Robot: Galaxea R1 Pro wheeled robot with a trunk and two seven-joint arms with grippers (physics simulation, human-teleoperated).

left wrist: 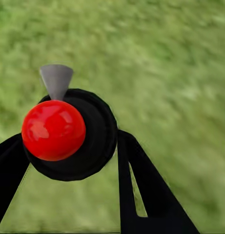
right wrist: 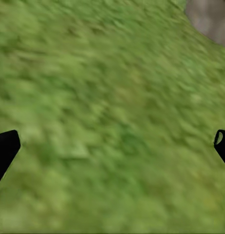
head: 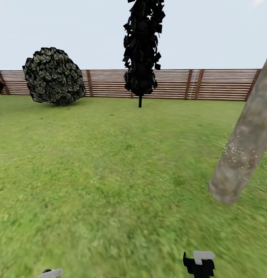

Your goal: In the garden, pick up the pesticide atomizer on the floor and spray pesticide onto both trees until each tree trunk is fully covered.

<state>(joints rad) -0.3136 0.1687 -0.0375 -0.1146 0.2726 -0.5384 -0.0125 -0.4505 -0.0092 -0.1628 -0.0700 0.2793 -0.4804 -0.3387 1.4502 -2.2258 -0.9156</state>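
Red-topped pesticide atomizer (left wrist: 68, 134) gripped in left hand (left wrist: 68, 161), right hand (right wrist: 112, 151) spread open, one tree trunk (head: 245, 143).

Flat, even daylight is cast under a pale sky (head: 71, 31), with barely any shadow laid on the lawn (head: 110, 162). A soft glare spot is seen on the atomizer's red top (left wrist: 53, 129). Grass is rendered smeared in both wrist views.

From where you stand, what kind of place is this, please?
Most likely a fenced garden or backyard. A wide green lawn runs back to a reddish-brown slatted wooden fence under open sky. A round leafy bush, a dark thin-stemmed tree and a thick pale tree trunk stand on the grass.
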